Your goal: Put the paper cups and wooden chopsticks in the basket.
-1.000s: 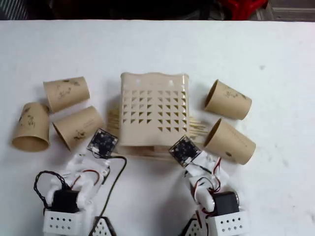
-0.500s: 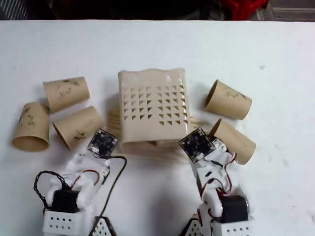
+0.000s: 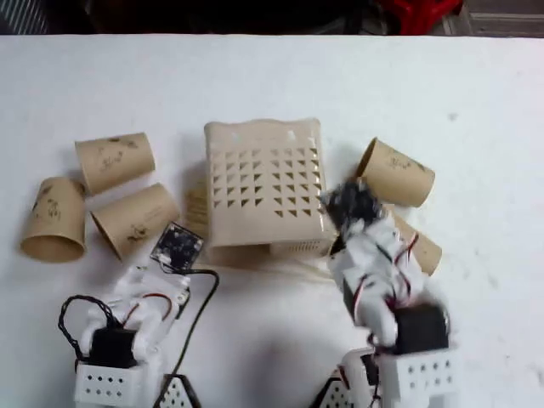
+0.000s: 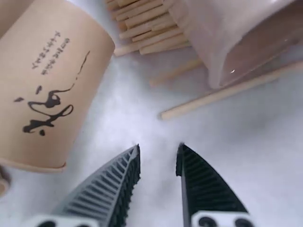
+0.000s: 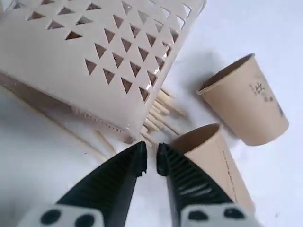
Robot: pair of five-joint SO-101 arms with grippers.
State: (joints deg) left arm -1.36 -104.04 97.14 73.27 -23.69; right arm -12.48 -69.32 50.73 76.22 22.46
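Basket (image 3: 263,183) tipped over, chopsticks (image 5: 158,113) poking from beneath. Right claw (image 5: 151,150) barely parted, empty, at basket corner beside cup (image 5: 218,156) mouth; probably open wider before pinching rim. Left claw (image 4: 158,151) slightly parted, empty, near basket.

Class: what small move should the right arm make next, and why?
Probably open the right tool and ease it onto the rim of the near paper cup: the tool is barely open, just short of that cup, lying on its side beside the basket.
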